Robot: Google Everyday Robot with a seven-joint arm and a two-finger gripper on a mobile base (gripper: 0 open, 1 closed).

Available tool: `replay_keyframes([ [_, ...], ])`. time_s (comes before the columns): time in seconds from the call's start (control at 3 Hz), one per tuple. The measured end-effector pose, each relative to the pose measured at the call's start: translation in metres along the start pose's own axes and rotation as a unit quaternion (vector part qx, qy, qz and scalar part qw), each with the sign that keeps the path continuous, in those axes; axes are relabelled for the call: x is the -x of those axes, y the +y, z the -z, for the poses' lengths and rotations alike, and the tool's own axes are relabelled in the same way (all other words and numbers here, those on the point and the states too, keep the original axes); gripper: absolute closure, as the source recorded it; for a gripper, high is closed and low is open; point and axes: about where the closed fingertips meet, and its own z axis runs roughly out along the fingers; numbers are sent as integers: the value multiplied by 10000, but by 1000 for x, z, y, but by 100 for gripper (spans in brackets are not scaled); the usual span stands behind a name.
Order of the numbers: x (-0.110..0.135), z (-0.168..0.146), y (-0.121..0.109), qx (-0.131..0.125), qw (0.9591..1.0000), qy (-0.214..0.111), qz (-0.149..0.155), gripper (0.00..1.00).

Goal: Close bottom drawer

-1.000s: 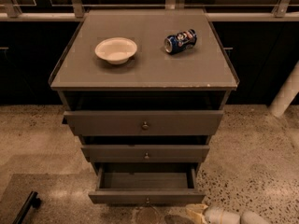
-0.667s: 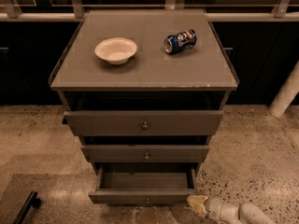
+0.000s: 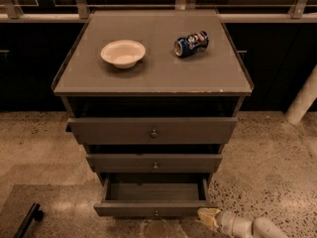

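The bottom drawer (image 3: 153, 209) is the lowest of the grey cabinet's three drawers. It stands pulled out, its empty inside showing, with a small round knob (image 3: 156, 213) at the centre of its front panel. My gripper (image 3: 208, 215) comes in from the lower right, low over the floor. Its pale tip is right at the right end of the bottom drawer's front panel. I cannot tell whether it touches the panel.
The mid drawer (image 3: 154, 162) and the top drawer (image 3: 152, 130) above are also a little out. A white bowl (image 3: 123, 52) and a blue can lying on its side (image 3: 191, 43) rest on the cabinet top (image 3: 148, 78). A dark bar (image 3: 28, 220) lies on the floor at the lower left.
My gripper has moved slightly towards the right end of the bottom drawer's front panel. The drawer has not visibly moved.
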Motion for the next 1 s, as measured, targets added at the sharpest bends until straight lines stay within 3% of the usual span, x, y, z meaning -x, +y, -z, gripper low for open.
replay_keyframes([
  [1.0,-6,-28,-26,-133,9998,-1,-154,100],
])
